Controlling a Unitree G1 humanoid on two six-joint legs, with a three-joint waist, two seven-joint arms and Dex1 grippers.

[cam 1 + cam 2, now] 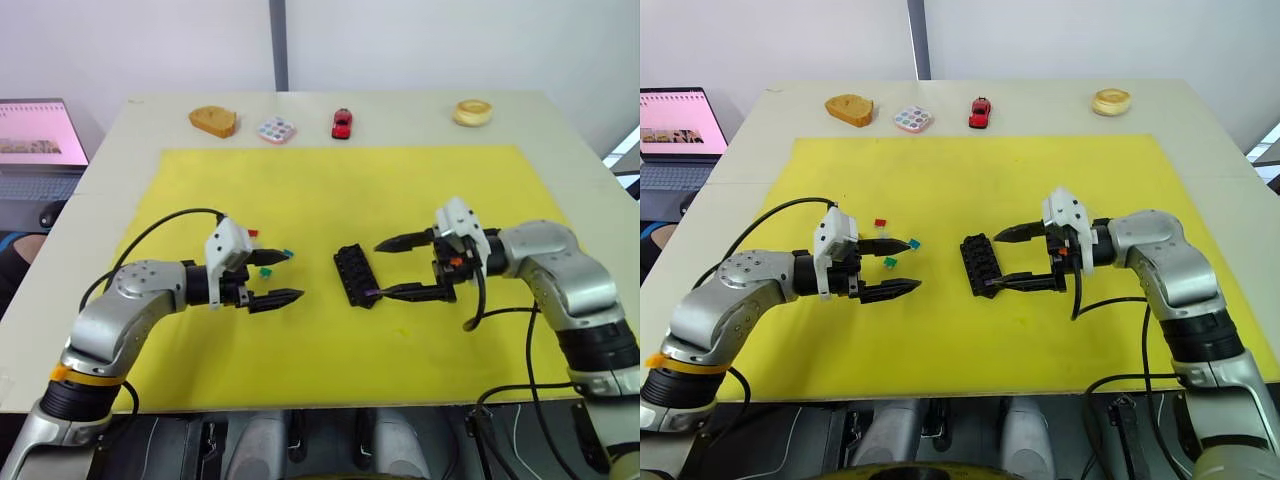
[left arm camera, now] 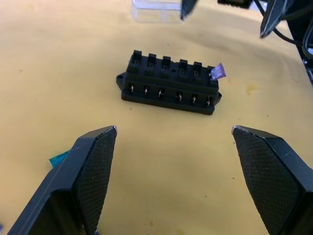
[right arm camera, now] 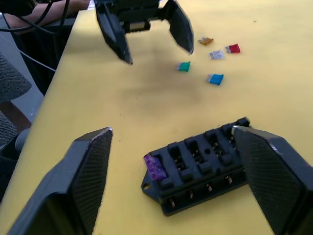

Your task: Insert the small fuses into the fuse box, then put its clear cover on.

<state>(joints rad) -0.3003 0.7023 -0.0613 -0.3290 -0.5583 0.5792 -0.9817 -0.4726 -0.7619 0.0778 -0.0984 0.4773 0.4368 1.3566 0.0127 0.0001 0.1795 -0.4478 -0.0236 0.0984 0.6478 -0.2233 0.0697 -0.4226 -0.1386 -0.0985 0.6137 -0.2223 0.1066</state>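
Open pincers (image 1: 265,279) flanking fuse box (image 1: 356,276)

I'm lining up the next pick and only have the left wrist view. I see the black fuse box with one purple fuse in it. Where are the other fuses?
Observer: Five lie loose on the yellow mat by the left gripper: red fuse, grey fuse, orange fuse, green fuse, teal fuse.
Operator: Is the right gripper carrying one?
Observer: No. The right gripper is open and empty, right beside the fuse box.
Operator: Anything else on the table?
Observer: Off the mat, along the far edge, a red toy car stands beside a dotted tray.
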